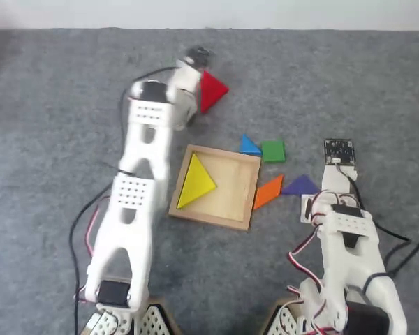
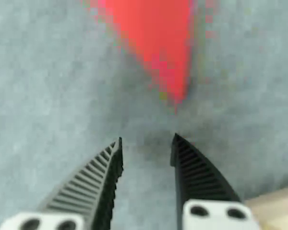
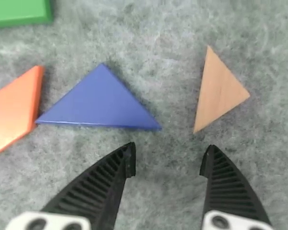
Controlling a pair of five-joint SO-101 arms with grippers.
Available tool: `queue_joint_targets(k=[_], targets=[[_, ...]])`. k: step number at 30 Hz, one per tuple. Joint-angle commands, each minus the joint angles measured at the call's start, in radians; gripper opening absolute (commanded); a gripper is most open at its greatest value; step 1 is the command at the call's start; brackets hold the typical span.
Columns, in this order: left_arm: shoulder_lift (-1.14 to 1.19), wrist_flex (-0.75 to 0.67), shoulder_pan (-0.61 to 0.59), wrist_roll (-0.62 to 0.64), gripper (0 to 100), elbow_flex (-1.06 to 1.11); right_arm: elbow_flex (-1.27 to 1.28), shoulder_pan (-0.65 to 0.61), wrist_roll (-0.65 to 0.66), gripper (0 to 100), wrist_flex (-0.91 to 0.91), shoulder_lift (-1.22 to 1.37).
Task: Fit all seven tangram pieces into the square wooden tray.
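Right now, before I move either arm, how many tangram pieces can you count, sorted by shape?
Triangles: 5 (red triangle, yellow triangle in the tray, light blue triangle, dark blue triangle, plain wood triangle)
Squares: 1 (green square)
Parallelograms: 1 (orange parallelogram)
Total: 7

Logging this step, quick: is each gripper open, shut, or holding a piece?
Left gripper: open, empty, the red triangle just ahead of it.
Right gripper: open, empty, close to the blue triangle.
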Motion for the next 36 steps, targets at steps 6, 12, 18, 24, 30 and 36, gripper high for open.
queue_joint_targets(k=[6,12,18,24,30,36], targets=[[-0.537,0.046,-0.295,0.265,17,-0.059,0.018,-0.001,0.009,23.8,-0.051,-0.047],[-0.591,0.110,-0.362,0.264,17,-0.050,0.018,-0.001,0.009,23.8,-0.050,-0.047],[-0.555,0.141,-0.408,0.264,17,-0.050,-0.011,-0.007,0.006,23.8,-0.050,-0.048],[-0.582,0.135,-0.456,0.264,17,-0.044,0.006,0.065,0.008,23.8,-0.050,-0.036],[-0.608,0.143,-0.370,0.230,17,0.027,0.025,0.079,0.005,23.8,-0.056,-0.048],[-0.647,0.141,-0.365,0.229,17,0.088,0.023,0.070,0.009,23.8,-0.058,-0.048]])
